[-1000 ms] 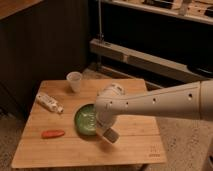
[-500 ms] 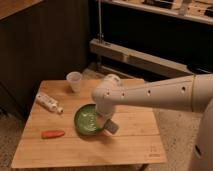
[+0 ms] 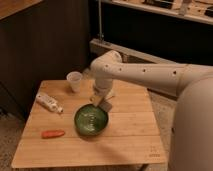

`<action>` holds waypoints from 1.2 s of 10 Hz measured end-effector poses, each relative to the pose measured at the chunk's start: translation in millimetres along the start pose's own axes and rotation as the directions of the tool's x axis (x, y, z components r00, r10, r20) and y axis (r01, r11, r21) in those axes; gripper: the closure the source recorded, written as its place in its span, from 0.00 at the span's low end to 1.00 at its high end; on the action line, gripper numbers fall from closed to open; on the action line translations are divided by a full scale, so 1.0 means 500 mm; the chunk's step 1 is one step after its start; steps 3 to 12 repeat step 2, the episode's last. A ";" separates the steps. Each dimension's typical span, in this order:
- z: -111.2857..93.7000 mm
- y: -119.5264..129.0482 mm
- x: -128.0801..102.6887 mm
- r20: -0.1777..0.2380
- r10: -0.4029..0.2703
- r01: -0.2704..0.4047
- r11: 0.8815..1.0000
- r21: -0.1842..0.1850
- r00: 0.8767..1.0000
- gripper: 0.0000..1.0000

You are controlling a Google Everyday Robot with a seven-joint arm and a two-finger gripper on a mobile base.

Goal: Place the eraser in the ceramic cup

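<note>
My gripper (image 3: 100,101) hangs from the white arm that reaches in from the right. It is just above the far rim of the green bowl (image 3: 91,120). A small dark grey piece, part of the gripper itself, shows at its tip. The ceramic cup (image 3: 74,80), whitish and tapering, stands upright at the table's back left, to the upper left of the gripper and apart from it. A pale beige block (image 3: 107,106) shows right beside the gripper.
A white bottle (image 3: 49,102) lies on its side at the left. An orange carrot-like thing (image 3: 52,134) lies at the front left. The wooden table (image 3: 130,140) ends near a dark cabinet on the left and a metal rack behind.
The gripper has risen a little from above the bowl's right side and moved back and left, towards the cup. The other things have not moved.
</note>
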 end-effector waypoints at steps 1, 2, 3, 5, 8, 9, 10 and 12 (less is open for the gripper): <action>-0.002 -0.033 -0.065 0.029 -0.018 0.019 1.000 -0.009 0.999 1.00; -0.003 -0.059 -0.116 0.055 -0.033 0.034 0.999 -0.019 0.998 1.00; -0.003 -0.059 -0.116 0.055 -0.033 0.034 0.999 -0.019 0.998 1.00; -0.003 -0.059 -0.116 0.055 -0.033 0.034 0.999 -0.019 0.998 1.00; -0.003 -0.059 -0.116 0.055 -0.033 0.034 0.999 -0.019 0.998 1.00; -0.003 -0.059 -0.116 0.055 -0.033 0.034 0.999 -0.019 0.998 1.00; -0.003 -0.059 -0.116 0.055 -0.033 0.034 0.999 -0.019 0.998 1.00; -0.003 -0.059 -0.116 0.055 -0.033 0.034 0.999 -0.019 0.998 1.00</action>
